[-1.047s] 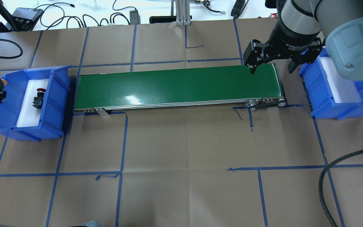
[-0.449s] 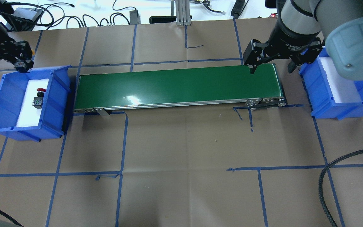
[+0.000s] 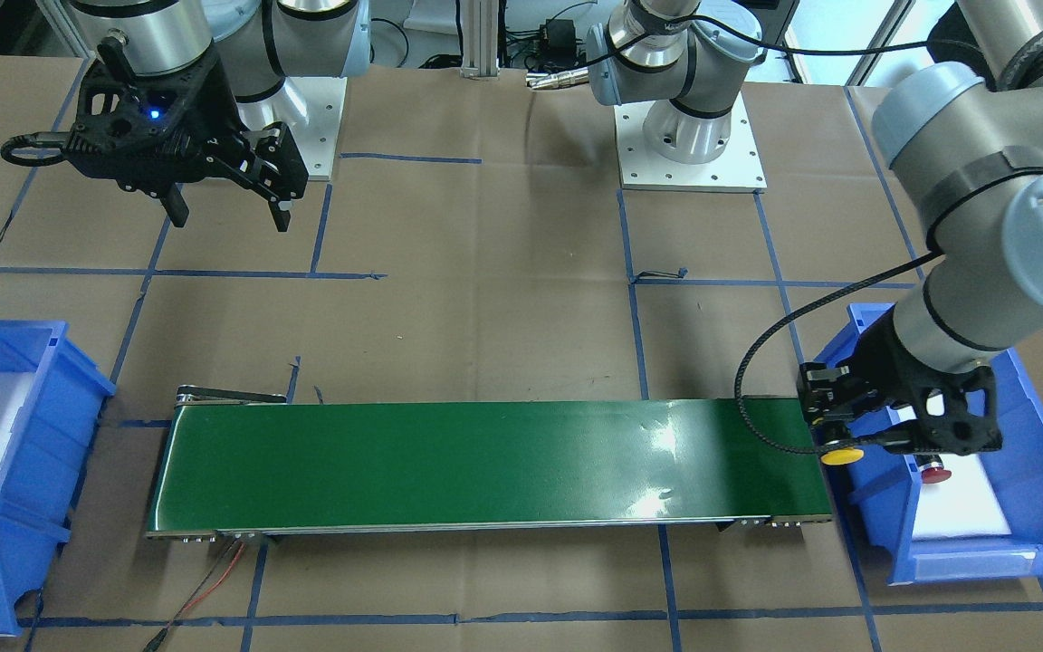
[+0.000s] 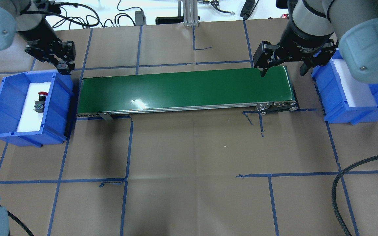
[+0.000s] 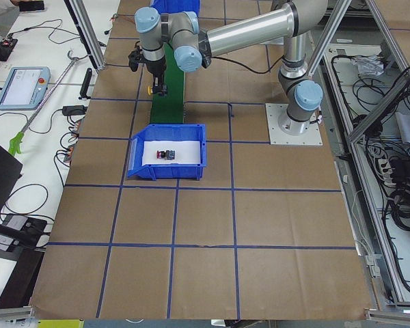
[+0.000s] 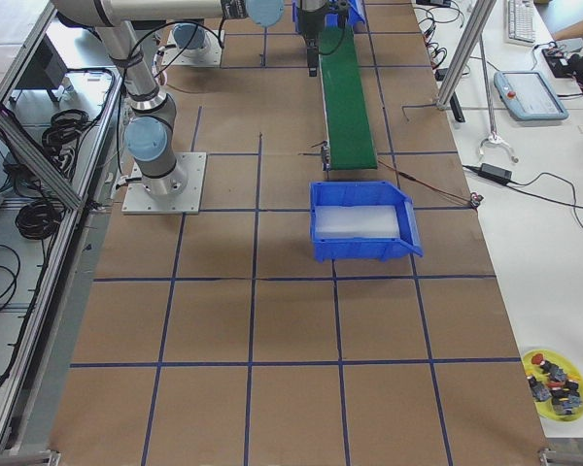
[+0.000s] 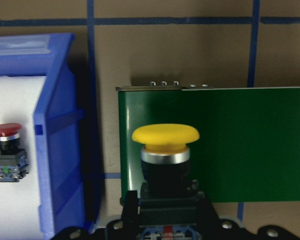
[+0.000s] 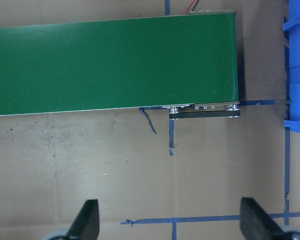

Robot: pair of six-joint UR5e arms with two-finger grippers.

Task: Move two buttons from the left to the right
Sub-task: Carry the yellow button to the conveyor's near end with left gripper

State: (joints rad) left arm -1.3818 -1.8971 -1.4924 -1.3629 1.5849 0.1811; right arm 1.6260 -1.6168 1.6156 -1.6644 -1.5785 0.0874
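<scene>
paper-covered table [image 4: 189,147], left fingers [image 7: 131,205] clamped on yellow button [image 7: 165,137], right fingers [image 8: 88,217] spread wide

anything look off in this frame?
Nothing serious. The yellow button sits square in the left gripper, at the end of the belt. The red button appears to lie on its side in the left bin. The blue tape by the belt has loose, curled ends.
</scene>
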